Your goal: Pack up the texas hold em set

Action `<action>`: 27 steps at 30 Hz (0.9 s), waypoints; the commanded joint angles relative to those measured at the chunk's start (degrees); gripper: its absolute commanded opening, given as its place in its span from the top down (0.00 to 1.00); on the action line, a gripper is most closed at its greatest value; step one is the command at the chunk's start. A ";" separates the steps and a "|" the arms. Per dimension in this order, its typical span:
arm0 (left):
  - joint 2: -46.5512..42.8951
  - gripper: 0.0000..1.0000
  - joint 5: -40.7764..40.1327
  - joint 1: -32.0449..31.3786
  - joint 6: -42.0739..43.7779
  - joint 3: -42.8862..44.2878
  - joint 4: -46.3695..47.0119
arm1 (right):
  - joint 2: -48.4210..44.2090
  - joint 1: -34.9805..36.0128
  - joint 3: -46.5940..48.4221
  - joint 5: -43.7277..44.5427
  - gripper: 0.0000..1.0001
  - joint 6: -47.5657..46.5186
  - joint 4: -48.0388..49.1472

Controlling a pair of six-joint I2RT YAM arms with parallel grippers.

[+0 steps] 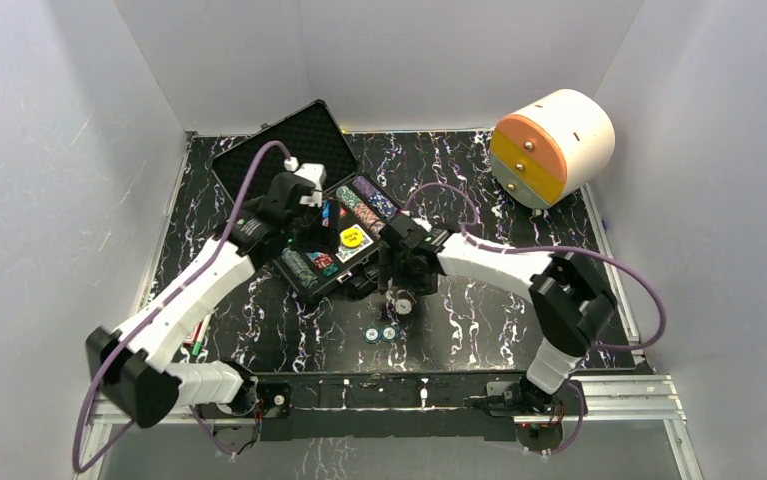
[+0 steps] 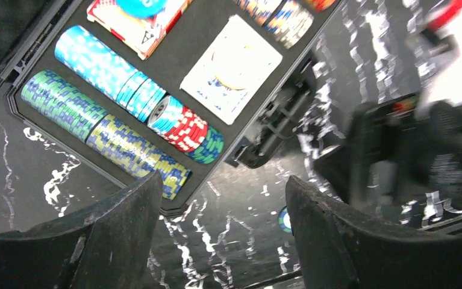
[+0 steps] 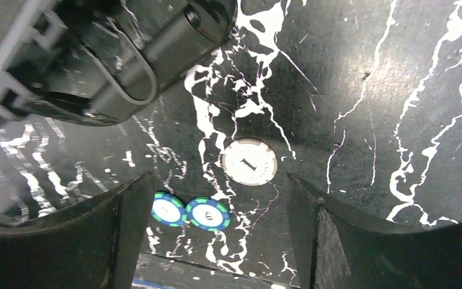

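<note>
The black case (image 1: 311,283) lies open at the table's centre, its lid (image 1: 284,140) leaning back. Rows of chips (image 2: 102,66) fill its slots. A yellow button (image 1: 352,236) lies on one card deck (image 2: 231,69); a blue button (image 2: 141,5) lies on the red deck (image 2: 133,27). My left gripper (image 1: 309,212) is open and empty above the case's near corner (image 2: 222,205). My right gripper (image 1: 399,288) is open and empty (image 3: 216,201) above loose chips on the table: a white chip (image 3: 249,161) and two blue-green chips (image 3: 208,214). The case handle (image 3: 126,78) lies just beyond them.
A big white cylinder (image 1: 554,145) with orange-yellow drawers lies at the back right. White walls enclose the black marbled table (image 1: 519,320). The metal rail (image 1: 399,400) with the arm bases runs along the near edge. Red and green items (image 1: 197,338) lie by the left arm.
</note>
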 commanded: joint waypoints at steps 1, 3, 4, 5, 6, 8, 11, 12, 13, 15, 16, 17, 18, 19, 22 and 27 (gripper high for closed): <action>-8.45 0.21 -2.01 0.13 -6.78 -4.30 6.58 | 4.29 3.55 4.24 6.38 0.18 -2.23 -7.31; -11.68 0.14 -4.97 0.17 -8.73 -6.07 7.32 | 7.84 5.07 6.18 8.55 0.20 -2.14 -9.67; -12.59 0.12 -5.74 0.22 -9.10 -6.61 7.44 | 9.03 5.58 6.80 9.22 0.21 -2.19 -10.53; -13.51 0.10 -6.45 0.22 -9.60 -6.99 7.53 | 9.90 5.88 7.26 9.52 0.23 -2.18 -11.09; -14.24 0.09 -7.03 0.20 -9.92 -7.45 7.62 | 10.74 6.01 7.49 9.34 0.25 -2.32 -11.25; -15.13 0.08 -7.54 0.23 -10.38 -8.05 7.87 | 12.13 6.03 7.63 8.81 0.29 -2.42 -11.17; -15.76 0.08 -7.23 0.23 -11.08 -8.59 7.99 | 13.08 6.02 7.22 8.37 0.34 -2.75 -9.88; -15.79 0.08 -7.06 0.17 -11.24 -8.82 8.09 | 13.41 6.01 7.13 8.34 0.35 -2.90 -9.53; -15.70 0.08 -6.93 0.22 -11.32 -8.96 8.21 | 13.83 6.07 7.18 8.70 0.35 -2.94 -9.47; -15.36 0.08 -6.63 0.20 -11.42 -9.14 8.49 | 14.81 5.93 7.28 9.03 0.36 -3.00 -9.37; -15.23 0.08 -6.48 0.16 -11.42 -9.15 8.50 | 15.15 5.99 7.19 9.05 0.37 -3.00 -9.06; -14.94 0.08 -6.32 0.20 -11.49 -9.13 8.49 | 15.33 5.93 6.94 9.00 0.39 -3.00 -8.63; -14.72 0.08 -6.15 0.21 -11.54 -9.15 8.59 | 15.46 5.80 6.62 9.02 0.41 -3.05 -8.34; -14.51 0.08 -5.92 0.22 -11.60 -9.20 8.53 | 15.41 5.54 6.22 8.98 0.42 -3.09 -7.93; -14.07 0.07 -4.70 0.18 -12.06 -9.77 9.09 | 14.48 4.45 4.43 8.90 0.43 -3.09 -6.23; -13.32 0.07 -2.10 0.23 -13.45 -11.26 10.21 | 13.37 3.28 2.49 8.78 0.41 -3.39 -4.31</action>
